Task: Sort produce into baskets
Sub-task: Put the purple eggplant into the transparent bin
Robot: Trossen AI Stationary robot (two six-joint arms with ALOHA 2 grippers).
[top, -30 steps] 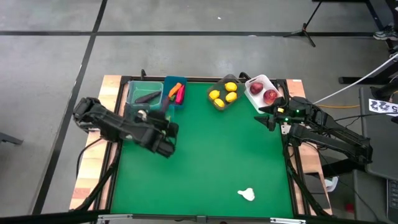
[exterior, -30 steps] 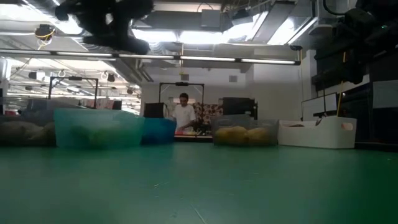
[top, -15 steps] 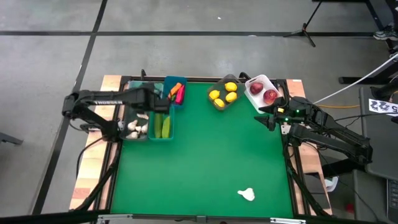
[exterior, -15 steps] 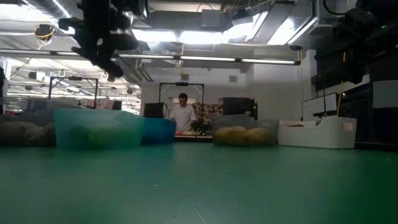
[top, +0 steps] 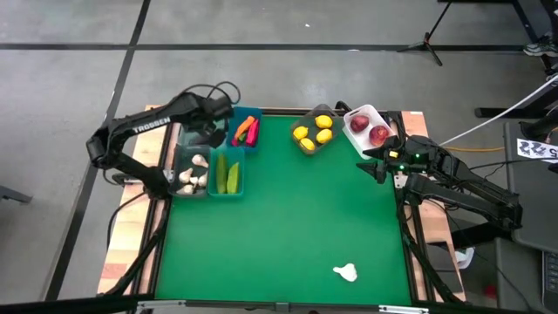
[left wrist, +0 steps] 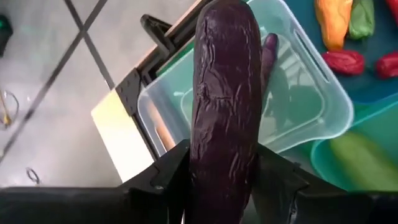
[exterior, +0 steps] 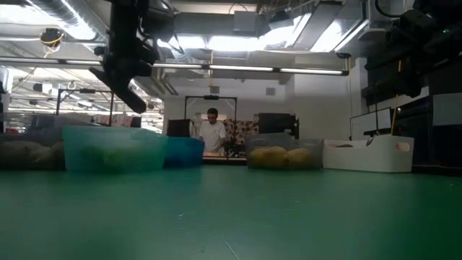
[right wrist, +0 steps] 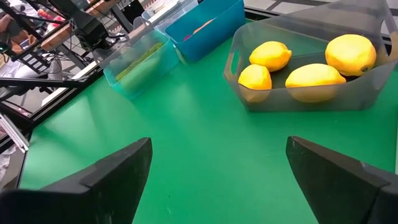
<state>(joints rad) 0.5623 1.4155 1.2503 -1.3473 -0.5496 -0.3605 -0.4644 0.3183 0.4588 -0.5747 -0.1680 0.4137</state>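
A: Status of the left gripper (left wrist: 217,186)?

B: Clamped on an eggplant (left wrist: 225,93). It has swung from mid-table to the upper left of the high view, above the clear green basket (left wrist: 311,106).

A: Implication?

B: Drop appears imminent. One garlic bulb (top: 346,273) remains at lower centre. The right gripper (right wrist: 217,180) waits, jaws wide.

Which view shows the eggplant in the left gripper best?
The left wrist view: the eggplant fills the frame, clamped in the left gripper above the green tub. The high view hides it under the arm, the low view shows only a dark silhouette, and the right wrist view misses it.
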